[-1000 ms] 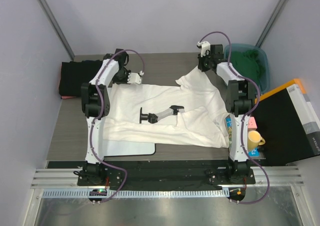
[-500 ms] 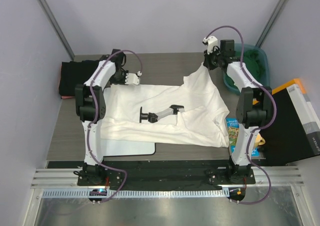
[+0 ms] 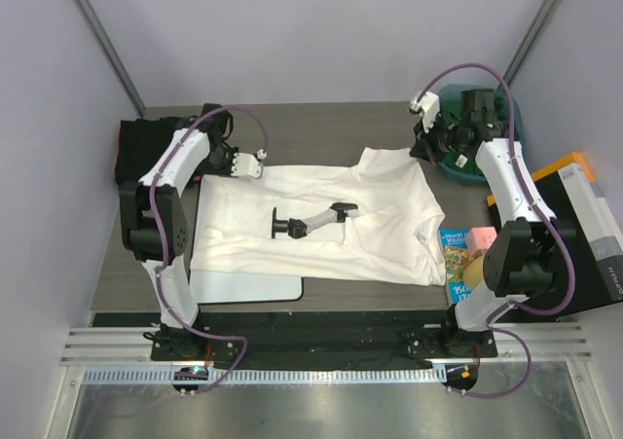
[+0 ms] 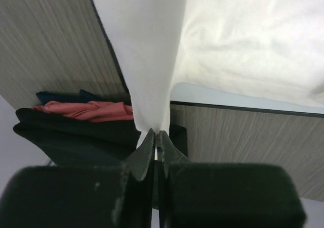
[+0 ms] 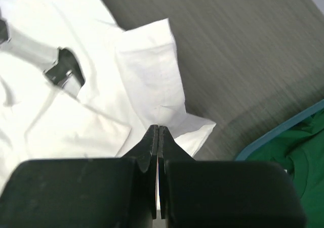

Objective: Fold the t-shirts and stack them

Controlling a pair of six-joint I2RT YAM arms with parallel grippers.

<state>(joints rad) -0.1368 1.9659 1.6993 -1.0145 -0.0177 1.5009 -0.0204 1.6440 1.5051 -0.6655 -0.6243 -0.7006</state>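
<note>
Flat across the middle of the table point(image 3: 321, 132) lies the white shirt point(image 3: 389, 201), spread out with its black markings point(image 3: 311, 223) facing up. Its near left part rests on the board point(image 3: 243, 286), which pokes out from under the hem. Both arms reach to the far side of the cloth. The left gripper point(image 4: 157, 133) has its jaws pressed together on a pinch of the shirt's far left edge, and the cloth rises from the fingertips in a taut fold. The right gripper point(image 5: 158, 128) has its jaws together too, nipping the edge of the far right sleeve, which lies creased on the wood just ahead of the tips. At the table's far left corner, beyond the left gripper, sit the black shirts point(image 3: 136, 152) in a pile with the red shirt point(image 4: 86, 110) tucked among them. At the far right, just beside the right gripper, the green shirt point(image 5: 298, 147) sits bunched in a teal bin point(image 5: 273, 133).
</note>
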